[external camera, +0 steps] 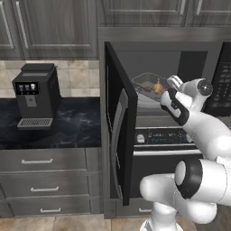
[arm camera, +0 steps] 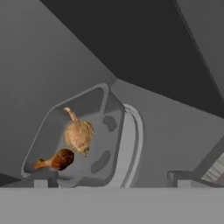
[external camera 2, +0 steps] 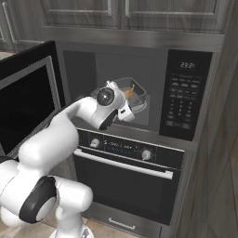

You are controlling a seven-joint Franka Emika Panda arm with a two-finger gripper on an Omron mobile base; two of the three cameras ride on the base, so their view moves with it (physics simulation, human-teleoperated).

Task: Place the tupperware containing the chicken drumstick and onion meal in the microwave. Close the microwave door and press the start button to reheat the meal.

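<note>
The tupperware sits inside the microwave cavity, partly on the white turntable plate, with the onion and chicken drumstick in it. The tool stands fully open and holds nothing, its tips close to the container's near rim. Pulling back carelessly could catch that rim and drag the container askew. The microwave door stands wide open; swinging it shut before the arm clears would strike the arm.
</note>
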